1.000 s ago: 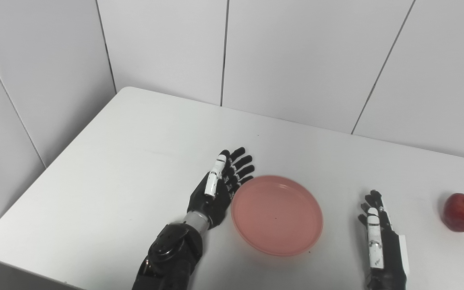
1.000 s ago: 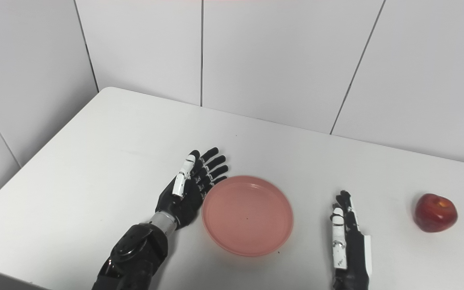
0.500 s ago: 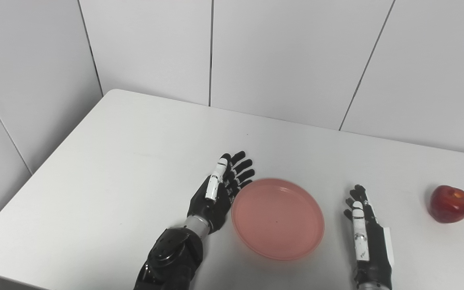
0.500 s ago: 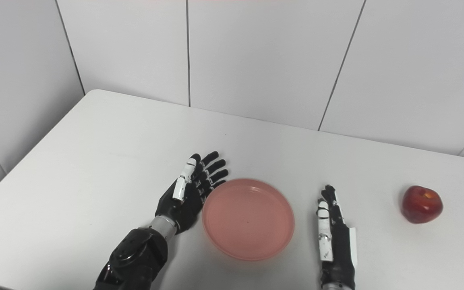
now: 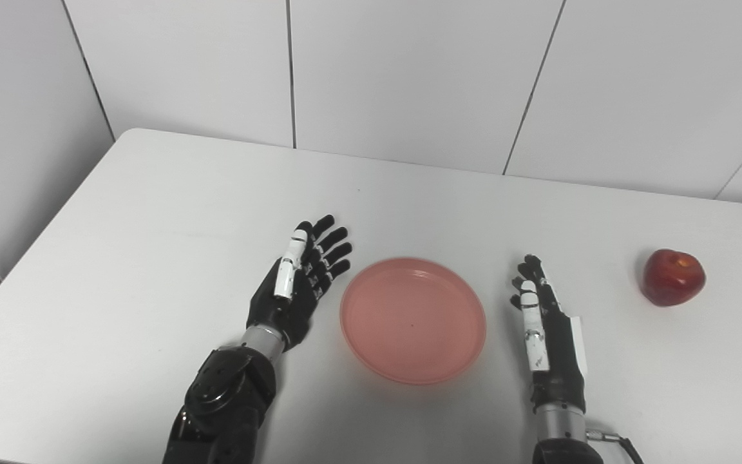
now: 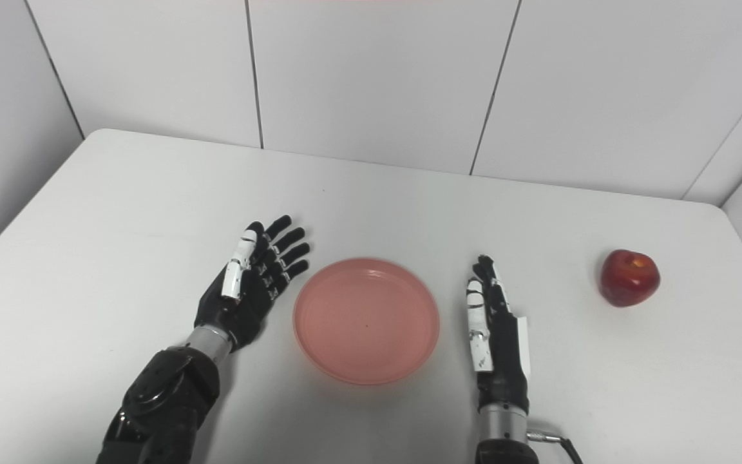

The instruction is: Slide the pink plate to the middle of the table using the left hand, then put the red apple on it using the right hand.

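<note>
Fingers spread wide on L hand [image 5: 298,287] & R hand [image 5: 548,325], holding nothing, 1 pink plate [image 5: 413,319] btwn, 1 red apple [image 5: 673,277]

Plate [image 5: 413,320] between hands, apple [image 5: 673,277] rightward

You get two head cameras, side by side, both looking down and forward over the white table [image 5: 152,212] from its near edge toward the panelled wall [image 5: 409,77] at the far side. Both sit fairly close, high above the near half. The arms enter from the bottom edge. The views share nearly everything: the plate [image 5: 413,319] at centre, the left hand [image 5: 297,287], the right hand [image 6: 496,328], the apple [image 6: 628,277] far right. The right eye view sits slightly to the right, so things land further left in it and more of the table's right edge shows.
</note>
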{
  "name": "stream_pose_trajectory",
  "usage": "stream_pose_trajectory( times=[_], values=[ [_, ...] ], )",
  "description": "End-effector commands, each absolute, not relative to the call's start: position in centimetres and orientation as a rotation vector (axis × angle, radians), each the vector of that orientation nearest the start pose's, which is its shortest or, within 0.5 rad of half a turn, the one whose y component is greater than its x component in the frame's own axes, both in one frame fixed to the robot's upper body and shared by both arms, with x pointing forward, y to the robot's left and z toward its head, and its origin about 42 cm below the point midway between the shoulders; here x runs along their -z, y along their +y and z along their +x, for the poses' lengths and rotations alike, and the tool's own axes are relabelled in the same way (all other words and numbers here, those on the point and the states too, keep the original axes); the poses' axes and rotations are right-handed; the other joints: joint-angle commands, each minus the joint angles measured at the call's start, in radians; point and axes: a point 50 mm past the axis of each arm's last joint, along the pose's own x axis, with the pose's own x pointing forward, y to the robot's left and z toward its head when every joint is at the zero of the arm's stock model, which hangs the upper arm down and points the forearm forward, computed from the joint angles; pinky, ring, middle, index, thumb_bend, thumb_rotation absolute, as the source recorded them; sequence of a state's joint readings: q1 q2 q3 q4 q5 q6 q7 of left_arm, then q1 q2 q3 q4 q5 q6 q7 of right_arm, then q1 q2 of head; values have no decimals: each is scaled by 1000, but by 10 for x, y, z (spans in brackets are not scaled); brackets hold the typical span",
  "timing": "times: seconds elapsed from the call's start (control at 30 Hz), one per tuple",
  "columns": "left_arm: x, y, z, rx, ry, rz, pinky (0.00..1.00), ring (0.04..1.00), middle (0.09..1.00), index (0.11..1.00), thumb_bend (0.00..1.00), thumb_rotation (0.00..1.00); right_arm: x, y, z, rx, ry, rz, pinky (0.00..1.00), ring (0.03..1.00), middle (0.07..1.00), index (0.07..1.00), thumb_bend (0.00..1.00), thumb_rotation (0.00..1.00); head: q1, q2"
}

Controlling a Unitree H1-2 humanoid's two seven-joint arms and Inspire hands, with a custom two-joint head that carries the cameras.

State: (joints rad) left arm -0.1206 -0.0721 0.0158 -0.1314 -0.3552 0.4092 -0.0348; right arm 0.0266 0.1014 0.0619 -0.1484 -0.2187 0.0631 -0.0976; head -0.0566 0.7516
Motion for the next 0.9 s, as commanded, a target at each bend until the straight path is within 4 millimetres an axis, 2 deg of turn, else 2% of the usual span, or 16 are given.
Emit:
stream_pose_trajectory(
  times=[0.0, 0.3, 0.5, 0.87],
  values=[
    [-159, 172, 320, 194, 53, -401, 912, 894, 901, 893, 436, 1000, -147, -161, 282, 72, -128, -100, 875, 893, 914, 915, 224, 1000, -11, 8],
    [-162, 176, 320, 184, 36, -395, 896, 889, 894, 881, 432, 1000, -154, -158, 283, 81, -130, -100, 866, 887, 909, 908, 212, 1000, -25, 21],
    [-159, 177, 319, 187, 36, -390, 895, 890, 899, 884, 446, 1000, -155, -163, 284, 77, -129, -113, 860, 883, 905, 903, 226, 1000, -38, 26],
    [-148, 189, 317, 203, 31, -381, 900, 890, 901, 887, 450, 1000, -170, -177, 287, 82, -159, -183, 832, 868, 885, 884, 209, 1000, -91, 37]
  ],
)
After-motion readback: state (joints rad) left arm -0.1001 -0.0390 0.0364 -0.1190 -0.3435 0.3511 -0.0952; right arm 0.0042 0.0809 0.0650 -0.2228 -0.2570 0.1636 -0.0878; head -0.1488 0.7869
